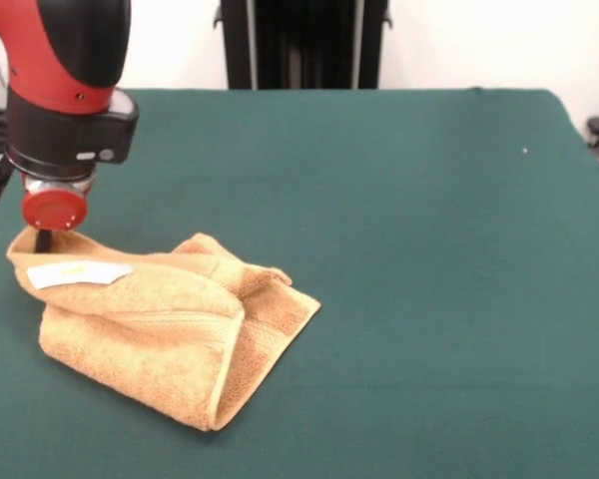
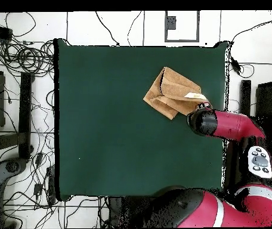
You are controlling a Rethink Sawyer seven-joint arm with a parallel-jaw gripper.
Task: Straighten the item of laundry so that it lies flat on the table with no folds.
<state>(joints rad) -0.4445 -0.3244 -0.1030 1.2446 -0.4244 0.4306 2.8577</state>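
Towel [image 1: 170, 324] sits folded over itself at the near side of the desk [image 1: 429, 299] in the front view, directly below and in front of the pincer [image 1: 44, 240]. It is orange-tan terry cloth, doubled into a rough wedge with a raised ridge running across its top and a folded point reaching away from the pincer. A small white tag [image 1: 78, 273] lies on the upper layer, just beside the pincer.

Farther back, the pincer hangs from the red and black arm [image 1: 65, 90], pressed down at the towel's rear corner. Only a dark tip shows beneath a red disc, touching the cloth. Whether it is apart, together or clamped on the corner cannot be told from either view. From overhead, the arm's end [image 2: 201, 121] covers the towel's corner nearest the robot, and the rest of the towel spreads away from it toward the far edge of the desk.

To do this step well, the corner under the pincer probably needs a firm hold on one layer only. It should then be drawn away from the bulk, low and slowly, so the upper fold peels open rather than dragging the whole bundle.
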